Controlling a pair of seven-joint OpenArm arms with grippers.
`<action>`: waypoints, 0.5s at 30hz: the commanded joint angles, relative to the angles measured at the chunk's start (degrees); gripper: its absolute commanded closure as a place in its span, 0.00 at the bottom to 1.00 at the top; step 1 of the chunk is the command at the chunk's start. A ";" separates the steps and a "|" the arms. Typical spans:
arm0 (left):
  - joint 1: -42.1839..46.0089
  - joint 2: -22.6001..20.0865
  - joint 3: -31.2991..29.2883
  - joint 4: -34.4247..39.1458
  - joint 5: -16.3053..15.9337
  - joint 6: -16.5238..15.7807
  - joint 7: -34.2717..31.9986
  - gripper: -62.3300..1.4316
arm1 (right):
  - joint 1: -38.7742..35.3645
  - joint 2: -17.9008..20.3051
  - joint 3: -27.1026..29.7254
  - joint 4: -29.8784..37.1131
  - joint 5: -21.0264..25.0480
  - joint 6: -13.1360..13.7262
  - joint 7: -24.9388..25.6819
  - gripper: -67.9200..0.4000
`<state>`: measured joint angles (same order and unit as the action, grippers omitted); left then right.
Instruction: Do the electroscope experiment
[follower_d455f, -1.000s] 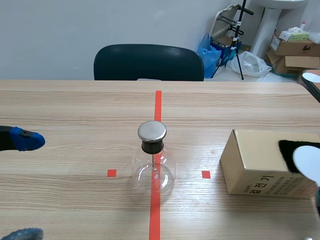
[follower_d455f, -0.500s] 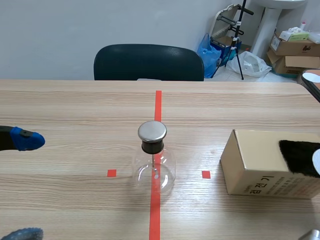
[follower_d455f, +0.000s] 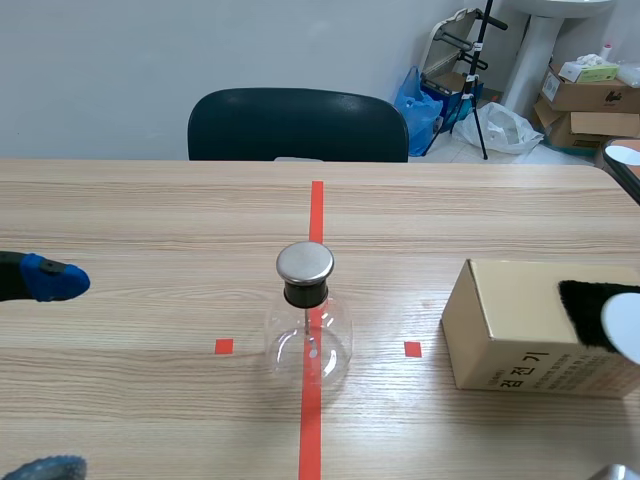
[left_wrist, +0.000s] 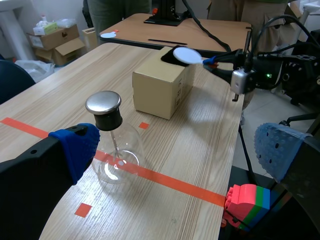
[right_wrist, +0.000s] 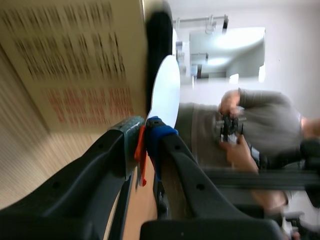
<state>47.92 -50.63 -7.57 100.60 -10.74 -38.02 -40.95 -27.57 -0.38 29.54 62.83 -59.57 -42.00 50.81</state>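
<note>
The electroscope, a clear glass flask with a black stopper and a round metal cap, stands on the red tape line at the table's middle. To its right lies a cardboard box with a black furry cloth on top. My right gripper is shut on the orange handle of a white disc paddle, which lies against the cloth. From the left wrist view the paddle hangs over the box. My left gripper stands open left of the flask, with nothing between its blue pads.
A dark chair stands behind the table's far edge. A person is beyond the right arm. Boxes and bags sit on the floor at the back right. A stack of coloured bricks sits below the table's near edge.
The white disc slid right along the black cloth, almost out of the scene view, then came back left. The left arm and the flask have stayed still.
</note>
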 joint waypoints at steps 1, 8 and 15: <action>-0.20 0.42 0.37 0.24 -0.61 -0.17 -0.83 0.00 | -0.96 0.87 0.50 0.11 -0.83 -2.86 8.39 0.98; -0.20 0.39 0.37 0.24 -0.61 -0.17 -0.79 0.00 | -1.16 0.83 1.16 0.11 -1.03 -2.86 3.80 0.98; -0.20 0.39 0.37 0.24 -0.61 -0.17 -0.63 0.00 | -0.39 0.04 1.60 0.11 -0.22 -2.86 3.26 0.98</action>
<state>47.92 -50.63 -7.57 100.60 -10.72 -38.02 -40.95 -28.12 -1.17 30.15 62.83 -60.18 -41.98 55.99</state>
